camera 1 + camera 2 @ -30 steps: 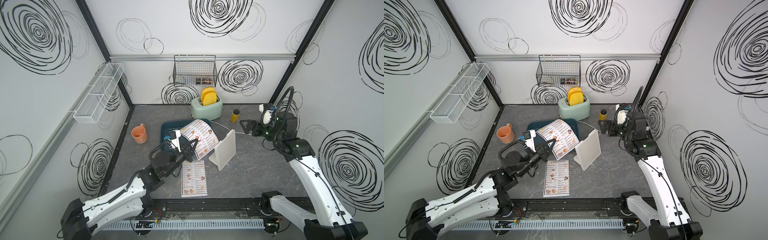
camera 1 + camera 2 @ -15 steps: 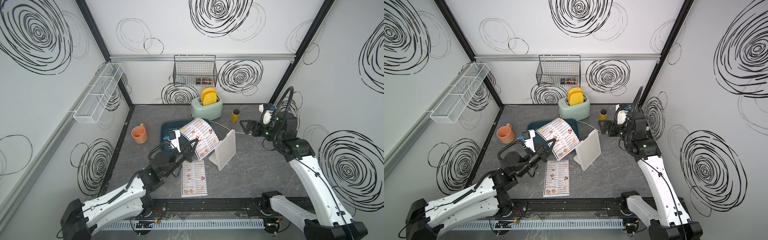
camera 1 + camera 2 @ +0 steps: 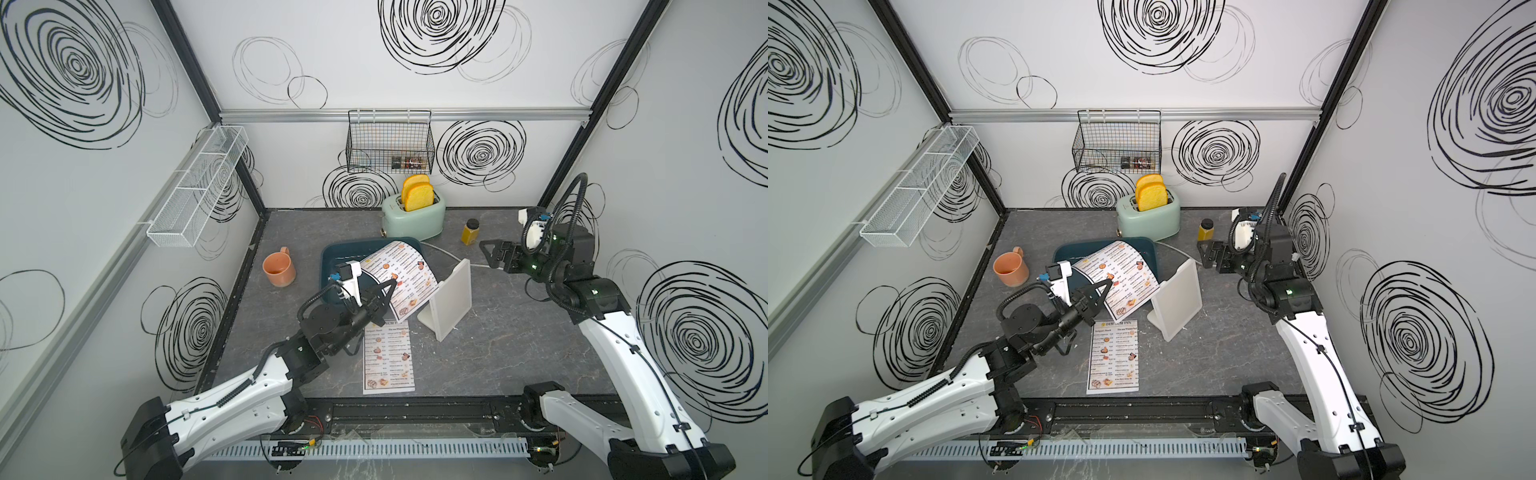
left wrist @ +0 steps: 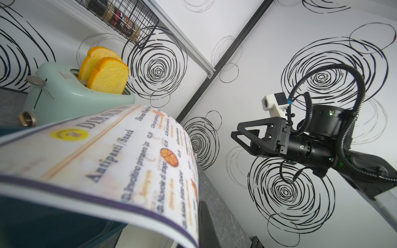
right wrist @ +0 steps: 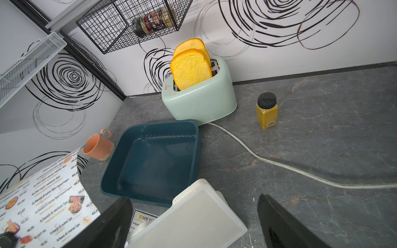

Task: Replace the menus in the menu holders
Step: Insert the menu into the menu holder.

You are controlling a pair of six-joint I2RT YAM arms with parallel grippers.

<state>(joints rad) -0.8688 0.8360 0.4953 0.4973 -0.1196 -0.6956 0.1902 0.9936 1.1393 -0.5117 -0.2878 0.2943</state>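
Left fingers [image 4: 206,225] are clamped shut on an edge of the curled menu [image 3: 401,266]. This glossy laminated sheet hangs in the air just beside the menu holder [image 3: 451,297], on its left-arm side, and bows over the teal bin [image 5: 150,167]. In the left wrist view its print shows a round yellow emblem, a blurred heading beginning "DIM SUM" and the subheading "Antipasti / Snack". The right wrist view gives lines such as "Ravioli di suino 5pz" with euro prices and small food photos. The flat menu [image 3: 1113,357], headed "DIM SUM INN", lies on the grey marbled surface [image 3: 519,353] on the holder's near side, toward the arm bases, with its top corner close to the holder's foot. The holder is a matte white plastic slab with rounded corners, tilted on a flat foot. Right fingers [image 5: 283,229], black and wedge-shaped, stand spread wide in the air near the holder's far side without touching it. Beyond the holder, against the back wall, sits a smooth mint-green toaster [image 3: 413,216] with two spongy yellow bread slices standing in it. Beside that is a square spice jar [image 3: 470,231] of yellow powder with a ribbed black lid; its label is too small to read.
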